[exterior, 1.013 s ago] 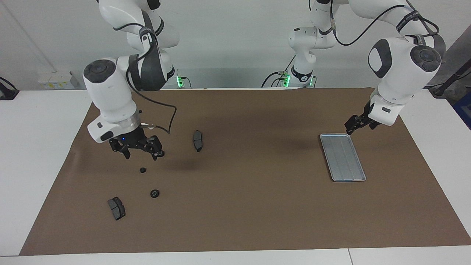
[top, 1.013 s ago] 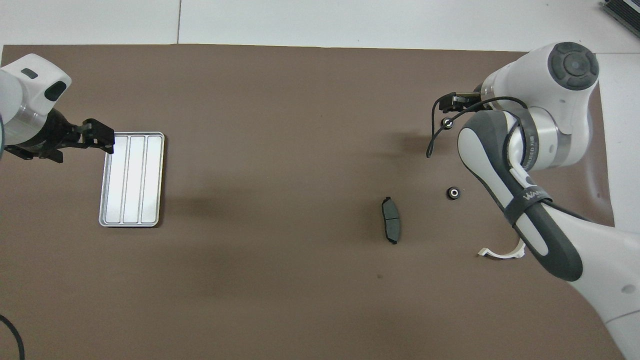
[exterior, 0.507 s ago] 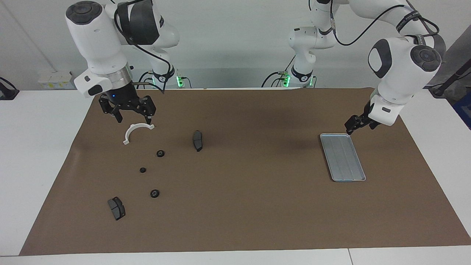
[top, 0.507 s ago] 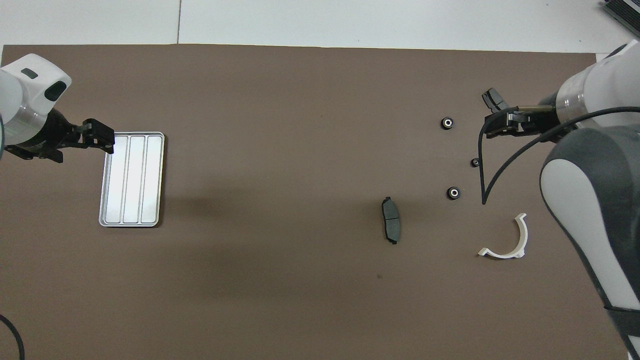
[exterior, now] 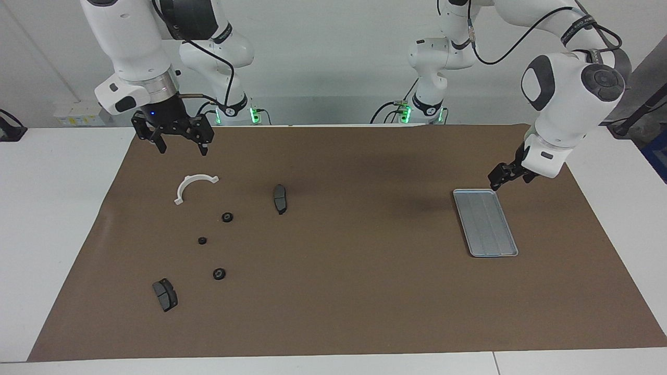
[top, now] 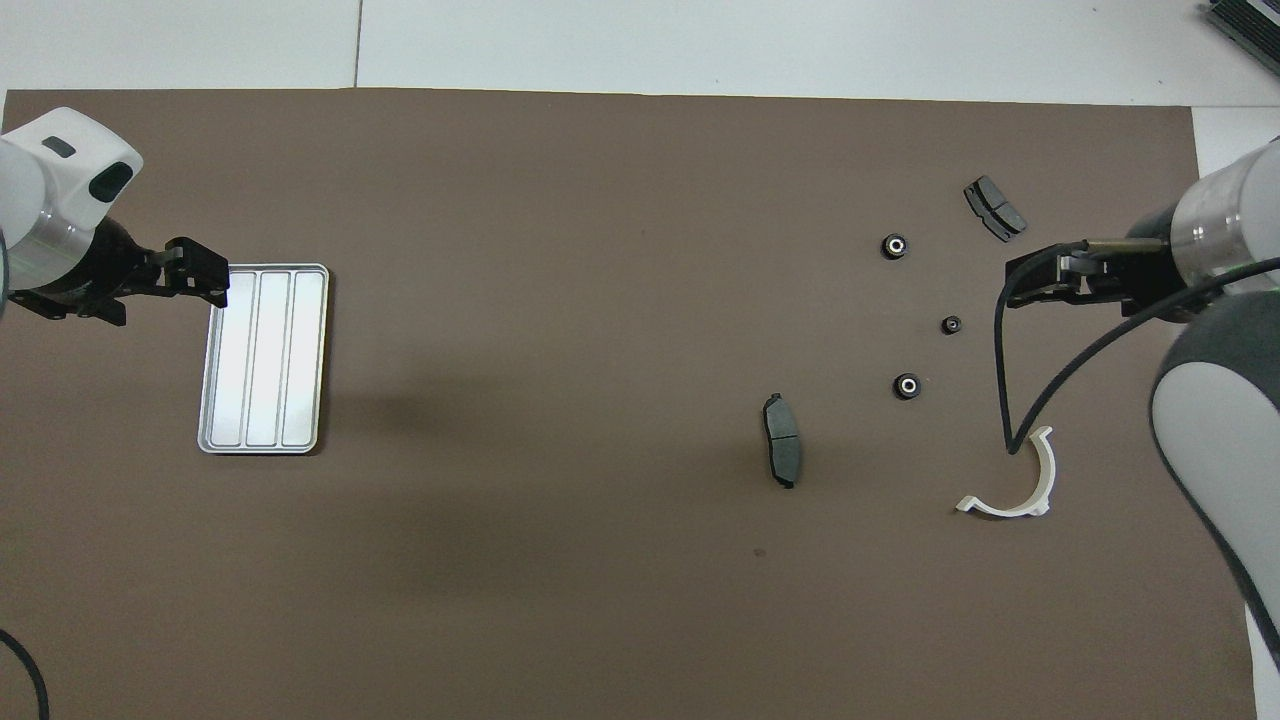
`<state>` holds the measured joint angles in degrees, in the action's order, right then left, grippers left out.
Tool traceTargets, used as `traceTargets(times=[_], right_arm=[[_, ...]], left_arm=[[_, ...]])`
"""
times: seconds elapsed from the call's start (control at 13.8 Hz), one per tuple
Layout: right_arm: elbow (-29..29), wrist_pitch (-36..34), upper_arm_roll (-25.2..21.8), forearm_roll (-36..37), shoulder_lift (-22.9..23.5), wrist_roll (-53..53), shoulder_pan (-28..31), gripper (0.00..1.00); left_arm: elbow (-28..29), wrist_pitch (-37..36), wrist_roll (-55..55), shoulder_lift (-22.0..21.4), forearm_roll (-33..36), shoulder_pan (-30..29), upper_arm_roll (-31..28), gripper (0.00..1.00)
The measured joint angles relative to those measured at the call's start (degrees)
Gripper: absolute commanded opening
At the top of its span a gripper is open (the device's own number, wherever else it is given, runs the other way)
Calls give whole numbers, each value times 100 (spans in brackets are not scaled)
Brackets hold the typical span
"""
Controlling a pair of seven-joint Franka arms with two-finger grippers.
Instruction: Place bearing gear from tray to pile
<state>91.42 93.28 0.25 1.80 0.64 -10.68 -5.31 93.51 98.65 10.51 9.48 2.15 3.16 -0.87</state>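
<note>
The right tool (exterior: 181,151) hangs high over the mat, farther out than the bracket, at the right arm's end of the table, its fingers spread and nothing between them. A second ago it was low over the pile (exterior: 202,240), hiding the far end of the pile. It has since lifted and drawn back toward its base, and a gear (exterior: 227,217) now lies bare on the mat where it had been. I judge that to be the gear just let go, so the carry looks finished and the arm is retreating. One gear rests beside the bracket, apart from it, with a near pad (exterior: 280,198) toward the table's middle. Two other gears (exterior: 219,273) come next, and a far pad (exterior: 164,294) lies farthest out. At the left arm's end, the left tool (exterior: 496,183) waits unmoved over the far corner of the tray (exterior: 484,221). Its fingers look parted, and it holds nothing. The tray is the only container here. It lies flat on the mat with its ridged floor bare, no gear or other part in it. With no gear left in the tray, the task seems done.
</note>
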Motion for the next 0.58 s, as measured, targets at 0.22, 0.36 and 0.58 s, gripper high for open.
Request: traceTargets(times=[0.22, 0.36, 0.58], right_arm=[[14, -169, 0, 0, -14, 0, 0, 100], [22, -187, -1, 0, -17, 0, 22, 100], [75, -220, -1, 0, -30, 1, 46, 100]], left_arm=[[0, 0, 0, 0, 0, 0, 0, 100], [0, 0, 0, 0, 0, 0, 0, 100], [0, 0, 0, 0, 0, 0, 0, 100]])
